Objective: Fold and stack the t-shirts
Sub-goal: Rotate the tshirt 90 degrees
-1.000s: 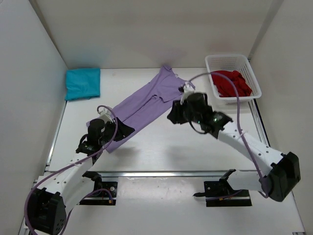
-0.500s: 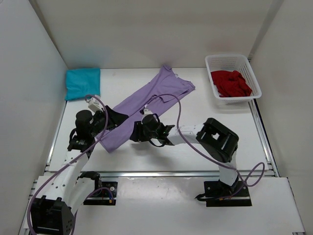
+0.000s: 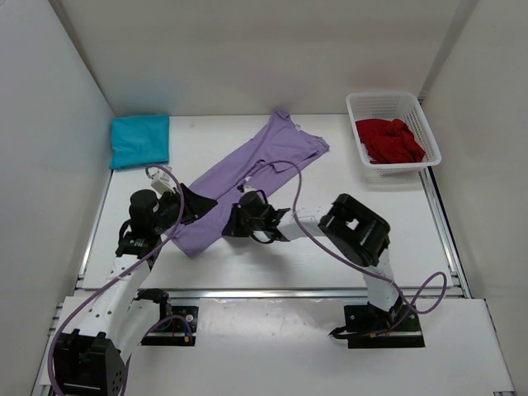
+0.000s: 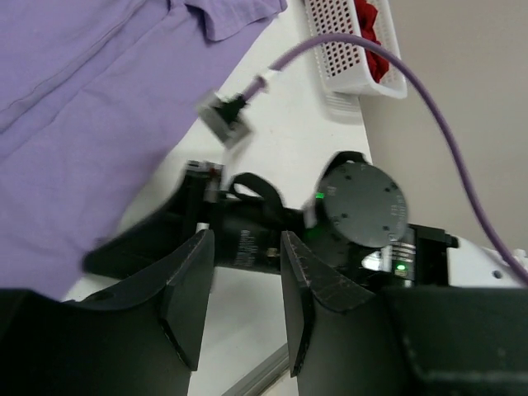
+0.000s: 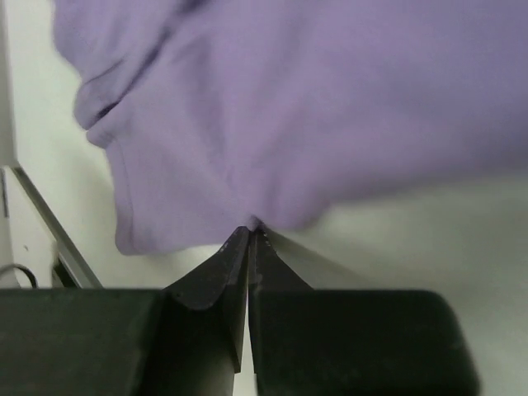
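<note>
right fingers (image 5: 250, 234) are pressed fully together on the near edge of the lavender t-shirt (image 3: 247, 169), and the cloth puckers where their tips meet. left fingers (image 3: 198, 208) stand part-way apart with nothing between them, poised over the near-left end of the same shirt. we cannot tell whether they touch the fabric. from the left wrist we look through that gap at the right arm (image 4: 355, 206), which reaches low across the worktop (image 3: 371, 181) toward its left side. the lavender t-shirt lies spread flat on a diagonal, running from the near-left part of the worktop up toward the middle of the far edge, with a sleeve sticking out near its far end. the teal t-shirt (image 3: 139, 140) sits folded in the far-left corner, well apart from the others. the dark red t-shirt (image 3: 389, 140) is bunched inside the white mesh basket (image 3: 394, 97) at the far-right corner.
</note>
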Tool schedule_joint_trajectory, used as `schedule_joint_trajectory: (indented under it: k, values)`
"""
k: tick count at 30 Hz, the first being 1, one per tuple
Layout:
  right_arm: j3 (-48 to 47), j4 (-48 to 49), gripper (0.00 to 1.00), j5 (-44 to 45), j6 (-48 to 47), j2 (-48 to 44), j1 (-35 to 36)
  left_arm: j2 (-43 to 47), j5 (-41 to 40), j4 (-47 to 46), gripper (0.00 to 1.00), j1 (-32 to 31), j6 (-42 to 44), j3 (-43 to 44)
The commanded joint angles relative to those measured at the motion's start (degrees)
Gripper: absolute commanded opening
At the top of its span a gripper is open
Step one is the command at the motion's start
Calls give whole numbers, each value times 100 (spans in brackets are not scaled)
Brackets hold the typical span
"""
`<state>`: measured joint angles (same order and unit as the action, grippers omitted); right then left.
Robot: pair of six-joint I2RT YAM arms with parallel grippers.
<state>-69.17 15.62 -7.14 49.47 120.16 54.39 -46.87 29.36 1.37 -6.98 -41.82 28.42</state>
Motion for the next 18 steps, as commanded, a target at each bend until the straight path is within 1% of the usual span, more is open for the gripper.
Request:
schedule_joint_trajectory:
  k: [1, 2, 3, 4, 5, 6, 7, 8, 9, 10, 11, 12, 13, 14, 16, 17, 18]
  values:
    - [1171, -94, 0, 46, -166, -895, -444, -24, -45, -5, 48, -75, 174, -109]
    - [1856, 37, 0, -41, -253, -1437, -534, -59, -132, 4, 48, -153, 201, -135]
    - [2150, 21, 0, -164, -315, -2017, -822, -102, -237, -48, 49, -320, 192, -214]
    - [2753, -49, 0, -304, -411, -2336, -1190, -155, -299, -57, 48, -443, 201, -223]
    - [3342, -93, 0, -593, -569, -2913, -1394, -190, -413, -75, 48, -697, 227, -267]
    - [3609, -329, 0, -883, -623, -3432, -1822, -286, -449, -75, 47, -978, 236, -293]
    - [3969, -531, 0, -1077, -849, -3873, -2253, -348, -606, -23, 48, -1120, 306, -320]
    - [4294, -777, 10, -1332, -1052, -4138, -2614, -392, -747, 12, 48, -1373, 359, -320]
    - [4411, -1014, 17, -1508, -1097, -4506, -2748, -419, -809, 117, 49, -1593, 437, -337]
    - [4621, -1260, 30, -1510, -1202, -5023, -2898, -376, -862, 292, 50, -1761, 482, -355]
    - [4771, -1393, 40, -1475, -1281, -5237, -2977, -384, -1045, 390, 51, -1832, 604, -329]
    - [4859, -1691, 44, -1310, -1213, -5735, -2969, -236, -1264, 791, 52, -1955, 753, -390]
    - [4921, -2033, 46, -1047, -1151, -6228, -2969, -200, -1371, 882, 53, -2104, 833, -399]
    - [5017, -2149, 46, -966, -1081, -6624, -2952, -95, -1555, 1118, 54, -2158, 912, -486]
    - [5220, -2736, 44, -939, -948, -7213, -2952, -77, -1793, 1383, 56, -2499, 1018, -592]
    - [5377, -2922, 43, -991, -826, -7487, -2969, -163, -1907, 1541, 57, -2745, 1036, -627]
    - [5544, -2994, 41, -1018, -677, -7611, -2856, -208, -2082, 1603, 58, -2851, 1036, -680]
